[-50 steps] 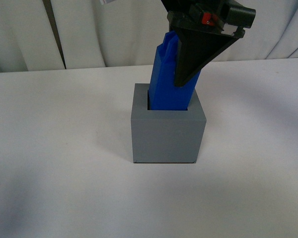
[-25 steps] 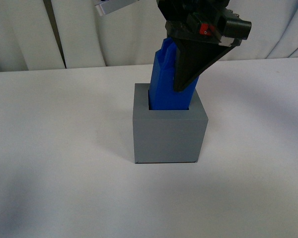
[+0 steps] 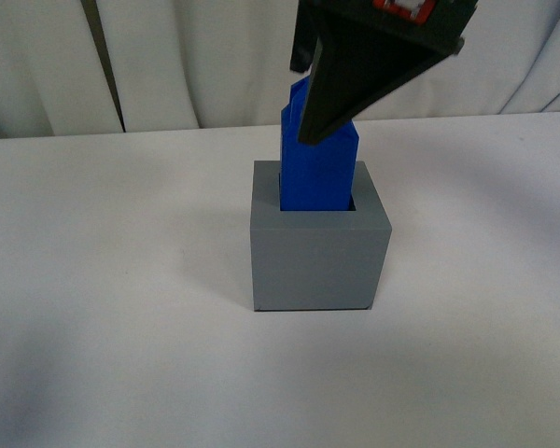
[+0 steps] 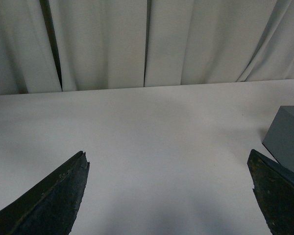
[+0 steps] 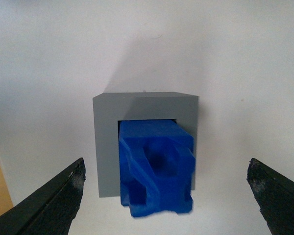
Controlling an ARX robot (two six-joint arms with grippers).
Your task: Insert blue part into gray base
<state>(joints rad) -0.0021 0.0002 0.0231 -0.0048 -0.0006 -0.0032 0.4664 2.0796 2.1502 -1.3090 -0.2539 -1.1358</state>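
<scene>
The gray base (image 3: pixel 319 257) stands on the white table. The blue part (image 3: pixel 317 173) stands upright in its top recess, with its upper half sticking out. My right gripper (image 3: pixel 319 121) hangs open just above the blue part, and one dark finger (image 3: pixel 355 75) covers the part's top. In the right wrist view the blue part (image 5: pixel 154 169) sits in the gray base (image 5: pixel 105 147), between the wide-open fingers (image 5: pixel 54 200) of the right gripper (image 5: pixel 165 162) and touching neither. My left gripper (image 4: pixel 167 159) is open and empty over bare table, with a corner of the gray base (image 4: pixel 286 137) beside it.
The white table (image 3: pixel 121 280) spreads around the base on all sides. A pale curtain (image 3: pixel 196 56) hangs along the table's far edge.
My right gripper has risen and its fingers no longer hold the blue part. The blue part now sits a little lower and straighter in the recess.
</scene>
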